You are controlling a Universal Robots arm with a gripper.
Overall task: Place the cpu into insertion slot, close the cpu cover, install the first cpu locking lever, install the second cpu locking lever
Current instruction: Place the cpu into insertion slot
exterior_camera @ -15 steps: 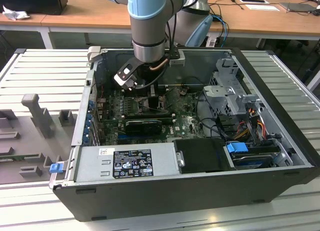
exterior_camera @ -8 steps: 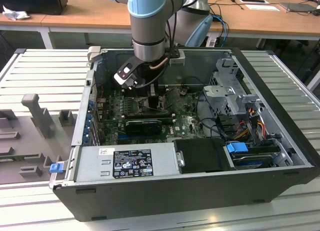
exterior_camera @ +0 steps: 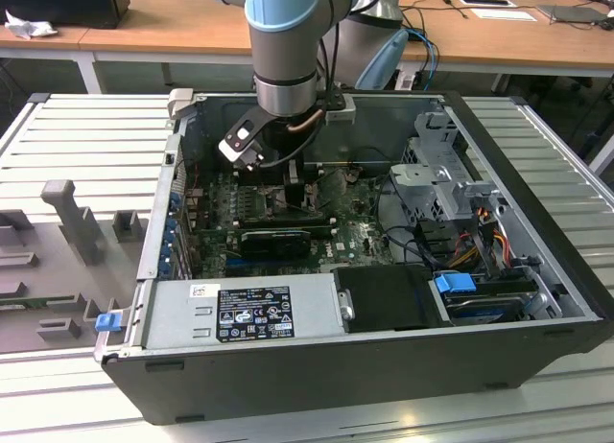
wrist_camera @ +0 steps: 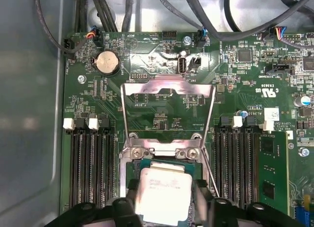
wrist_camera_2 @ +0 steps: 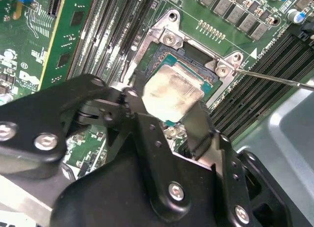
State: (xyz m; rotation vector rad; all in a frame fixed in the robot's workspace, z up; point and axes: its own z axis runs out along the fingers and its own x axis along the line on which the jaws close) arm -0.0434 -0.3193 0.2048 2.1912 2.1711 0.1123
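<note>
- The arm point(exterior_camera: 288, 40) reaches straight down into the computer case point(exterior_camera: 365, 376).
- The gripper point(wrist_camera: 166, 210) has its black fingers point(wrist_camera: 126, 210) pinching the cpu point(wrist_camera: 164, 192) by opposite edges.
- The cpu sits over the insertion slot point(wrist_camera_2: 194, 57); I cannot tell whether it is seated.
- Beyond it, the cpu cover point(wrist_camera: 167, 83) lies flipped open.
- Small white lettering dots the green board point(wrist_camera: 162, 40).

cpu point(wrist_camera: 163, 192) top silvery-grey with a dull mottled sheen, teal-green edge. gripper point(wrist_camera_2: 166, 109) black, silver screw heads. cpu cover point(wrist_camera: 168, 84) silver-grey. motherboard point(wrist_camera: 167, 111) green with fine pale print. memory slots point(wrist_camera: 91, 168) black, white end clips. arm point(exterior_camera: 288, 31) light blue and grey. case point(exterior_camera: 384, 366) dark grey.
</note>
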